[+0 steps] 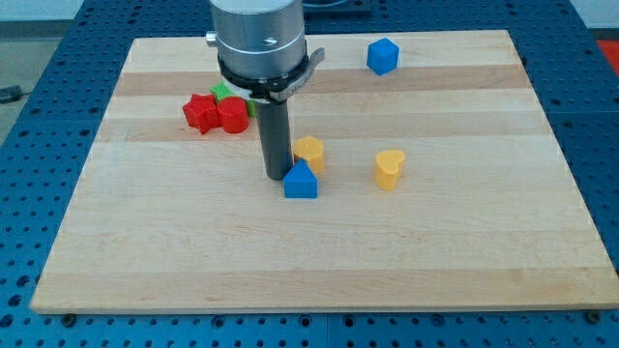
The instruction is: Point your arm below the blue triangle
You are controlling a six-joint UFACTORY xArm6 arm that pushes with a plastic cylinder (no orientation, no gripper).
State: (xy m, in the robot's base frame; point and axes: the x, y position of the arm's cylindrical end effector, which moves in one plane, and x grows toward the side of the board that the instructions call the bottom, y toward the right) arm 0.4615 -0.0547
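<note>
1. A pale wooden board [435, 251] is seen filling most of the frame, laid on a blue perforated table [29, 193] that shows around its edges.
2. The arm's silver cylindrical housing [257, 39] is seen at the upper centre of the frame, with a dark rod [274, 135] descending from it. No gripper is fitted, so nothing is held or clasped by the tool.
3. A cluster of red blocks [215, 113] is placed at the upper left of the board; a star-like shape can be made out on the left one [200, 112], while the right one [232, 115] appears rounded.
4. A green block [224, 93] is partly hidden behind the red cluster and the housing; its shape cannot be told.
5. A blue cube [383, 56] is set near the board's upper edge, right of centre, well apart from the others.
6. The blue triangle [301, 181], the task's block, is found at the centre of the frame, just right of the rod.
7. A yellow heart-shaped block [389, 169] is placed to the right of centre, apart from the blue triangle.
8. A yellow hexagonal block [309, 151] is seen just above the blue triangle, apparently touching it.
9. My tip [276, 177] is rested on the board just beside the blue triangle's left edge, level with it rather than below it.
</note>
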